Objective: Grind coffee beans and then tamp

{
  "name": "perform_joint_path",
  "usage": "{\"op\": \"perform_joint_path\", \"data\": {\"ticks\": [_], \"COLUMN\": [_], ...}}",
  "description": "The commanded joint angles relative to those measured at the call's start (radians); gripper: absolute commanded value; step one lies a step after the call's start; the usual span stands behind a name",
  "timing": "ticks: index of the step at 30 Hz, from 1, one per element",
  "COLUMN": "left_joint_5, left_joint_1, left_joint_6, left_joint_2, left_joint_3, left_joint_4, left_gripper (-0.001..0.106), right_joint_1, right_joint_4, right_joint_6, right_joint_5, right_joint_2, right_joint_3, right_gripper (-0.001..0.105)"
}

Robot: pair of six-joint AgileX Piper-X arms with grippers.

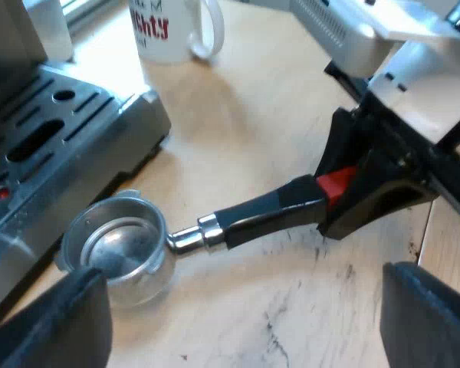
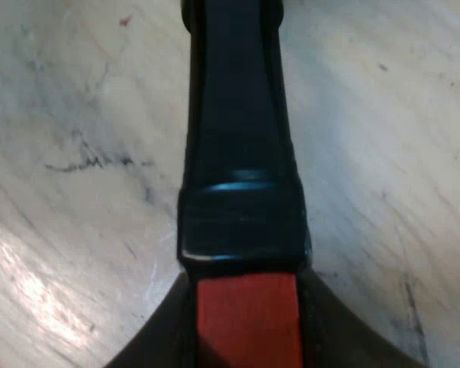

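Left wrist view: left gripper (image 1: pixel 238 326) hung with jaws wide apart over the holder (image 1: pixel 215 228), which lay on the table (image 1: pixel 291 123) beside the espresso machine (image 1: pixel 54 153), mug (image 1: pixel 165 31) beyond. Right wrist view: right gripper (image 2: pixel 248 326) was clamped on the holder's red handle end.

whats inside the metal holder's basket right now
The metal holder shows only bare shiny metal inside, no coffee grounds. One finger of the open left gripper overlaps a small part of the holder's near left side, but the basket's near rim is mostly in view.
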Motion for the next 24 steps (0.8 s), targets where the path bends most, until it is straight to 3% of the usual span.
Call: {"op": "perform_joint_path", "data": {"ticks": [1,9,14,24], "left_joint_5": [-0.005,-0.005,-0.005,-0.007], "left_joint_1": [-0.006,-0.006,-0.006,-0.006], "left_joint_6": [0.008,0.008,0.008,0.008], "left_joint_2": [-0.006,0.002,0.096,0.219], "left_joint_3": [-0.004,0.003,0.003,0.003], "left_joint_4": [-0.035,-0.021,-0.021,-0.030], "left_gripper": [0.073,0.073,0.073,0.073], "right_joint_1": [-0.004,-0.004,-0.004,-0.004], "right_joint_4": [-0.044,-0.086,-0.193,-0.199], "right_joint_6": [-0.007,-0.007,-0.007,0.000], "right_joint_5": [0.012,0.012,0.012,0.012], "right_joint_2": [-0.011,0.047,0.138,0.181], "right_joint_3": [-0.006,-0.006,-0.006,-0.006], "right_gripper": [0.000,0.000,0.000,0.000]}}
